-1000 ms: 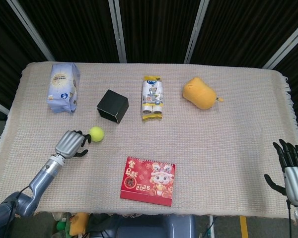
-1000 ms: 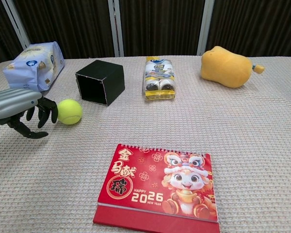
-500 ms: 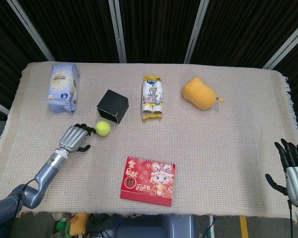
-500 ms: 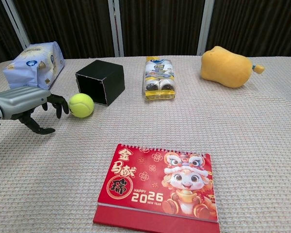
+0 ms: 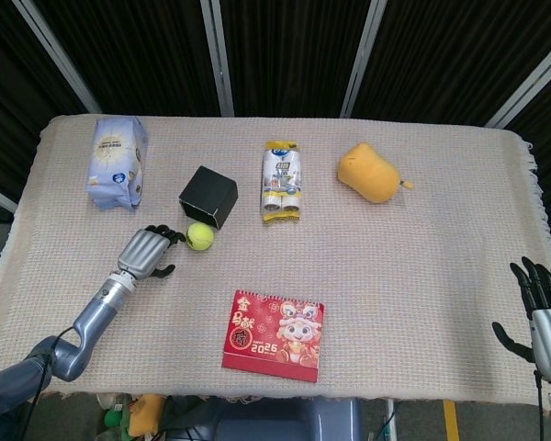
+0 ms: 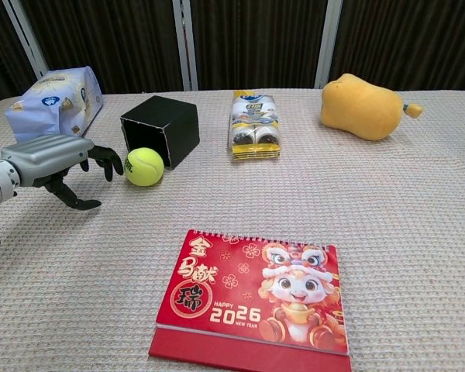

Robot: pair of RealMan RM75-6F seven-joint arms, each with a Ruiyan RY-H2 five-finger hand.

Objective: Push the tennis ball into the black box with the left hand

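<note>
My left hand's dark fingers (image 6: 101, 155) spread loose, holding nothing, just left of the fuzzy yellow-green tennis ball (image 6: 144, 166), ball at the open mouth of the black cube box (image 6: 161, 129), my right hand (image 5: 544, 308) splayed empty off the cloth-covered counter (image 5: 413, 266).

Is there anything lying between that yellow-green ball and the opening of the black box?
Nothing: in the chest view the tennis ball sits right at the black box mouth, no object between.
</note>
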